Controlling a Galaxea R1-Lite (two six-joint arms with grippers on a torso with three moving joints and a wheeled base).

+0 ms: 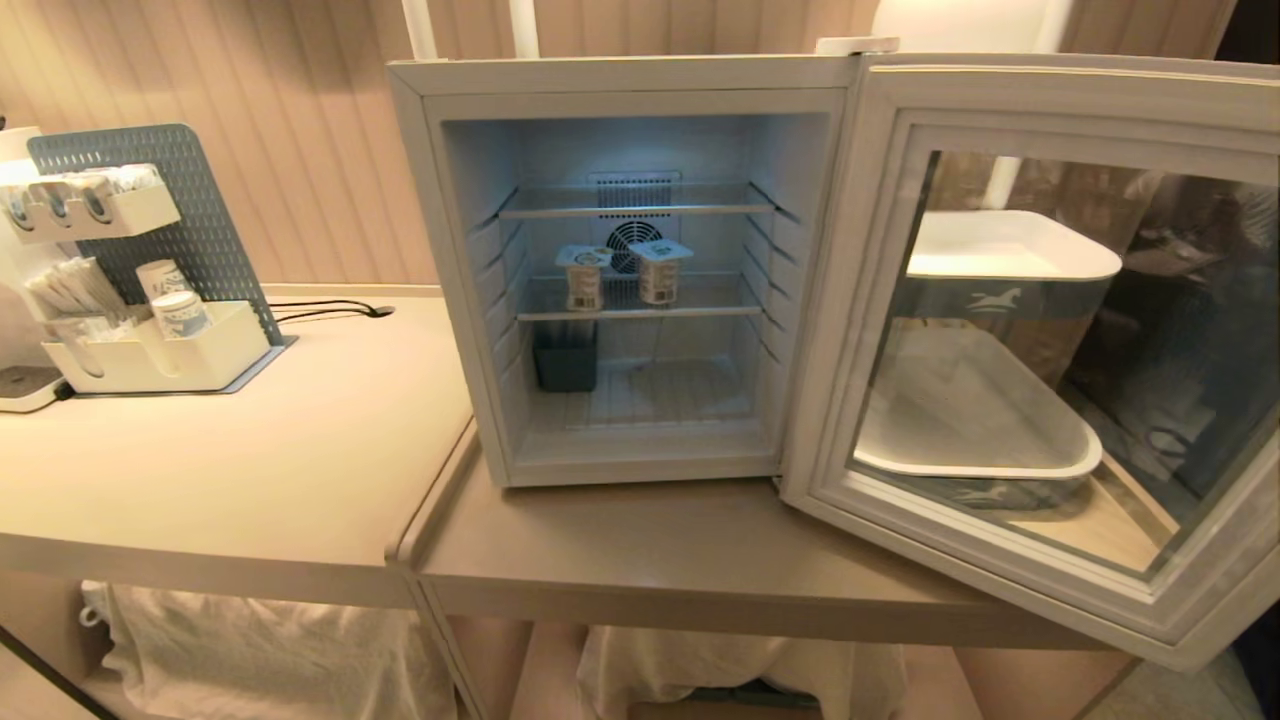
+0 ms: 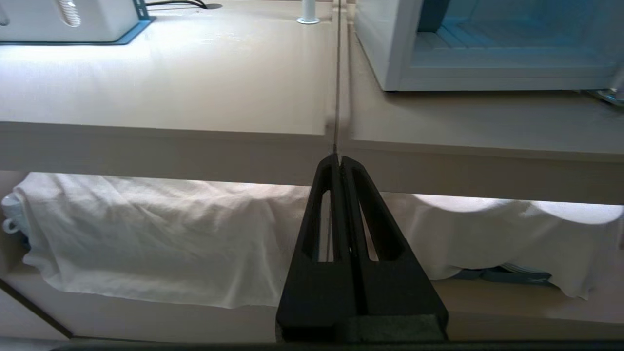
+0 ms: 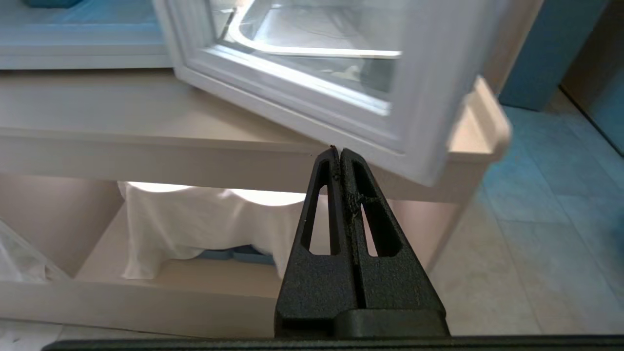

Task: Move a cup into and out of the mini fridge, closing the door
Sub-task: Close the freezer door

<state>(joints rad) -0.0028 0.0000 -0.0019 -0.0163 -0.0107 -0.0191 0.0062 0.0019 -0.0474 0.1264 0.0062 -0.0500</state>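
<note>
The white mini fridge (image 1: 440,300) stands on the right-hand table with its door (image 1: 1040,570) swung wide open to the right. Two small white cups (image 1: 583,277) (image 1: 660,270) with foil-like lids stand side by side on the lit middle clear shelf. Neither arm shows in the head view. My left gripper (image 2: 339,158) is shut and empty, held low in front of the table edge, left of the fridge (image 2: 387,58). My right gripper (image 3: 337,151) is also shut and empty, just below the lower corner of the open door (image 3: 424,107).
A dark bin (image 1: 565,365) sits on the fridge floor at the left. A pegboard organiser (image 1: 150,300) with paper cups stands far left, with a black cable (image 1: 330,308) behind it. White cloth (image 1: 260,650) hangs under the tables. White trays (image 1: 1000,260) show through the door glass.
</note>
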